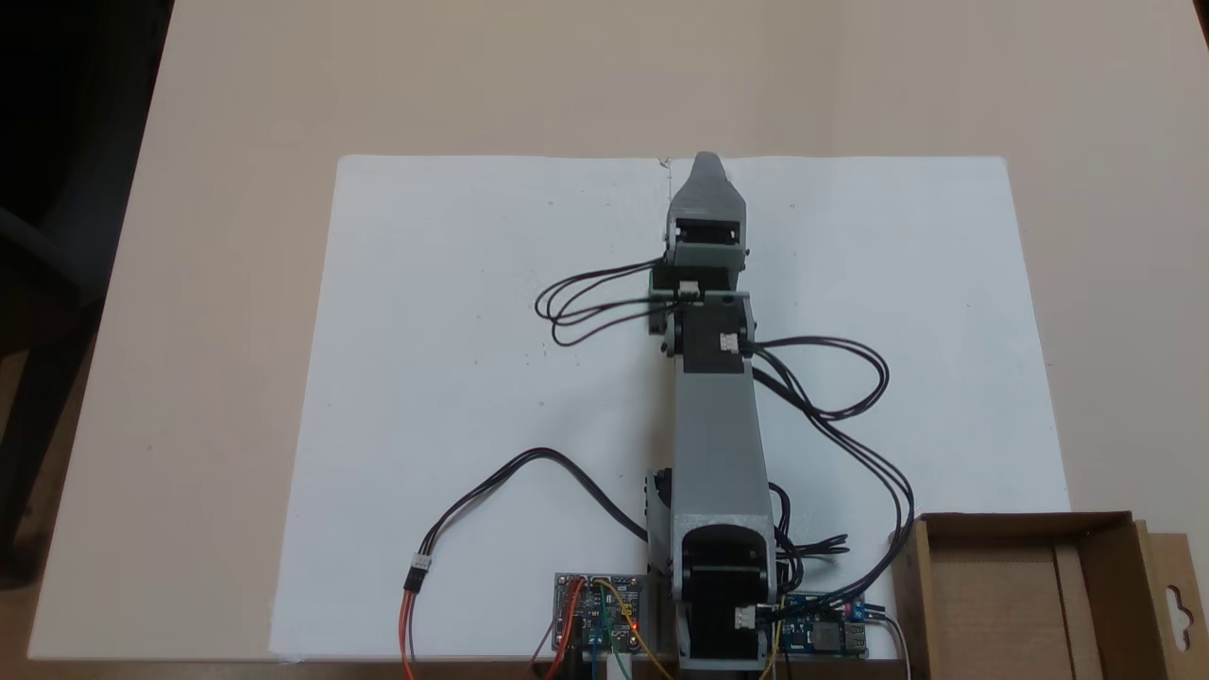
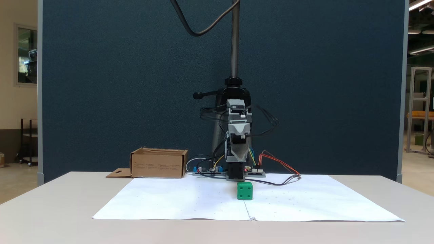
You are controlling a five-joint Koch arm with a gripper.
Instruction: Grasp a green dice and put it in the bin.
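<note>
Overall: a grey robot arm reaches across a white paper sheet [image 1: 453, 378].
Box [image 1: 1025, 590]: brown cardboard, on the table beside the arm's base, nothing visible inside.
Dice [image 2: 244, 190]: green, on the paper, below the gripper.
Gripper [image 2: 239, 158]: raised above the dice; its opening cannot be told.

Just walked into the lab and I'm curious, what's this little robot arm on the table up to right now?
A small grey robot arm reaches out over a white paper sheet, its gripper hanging above a small bright green plastic dice that sits on the paper. Nothing is held; the front fixed view shows a clear gap between gripper and dice. Whether the jaws are open cannot be told. The shallow brown cardboard box stands beside the arm's base with nothing visible inside, so the grasp has not yet happened.
</note>
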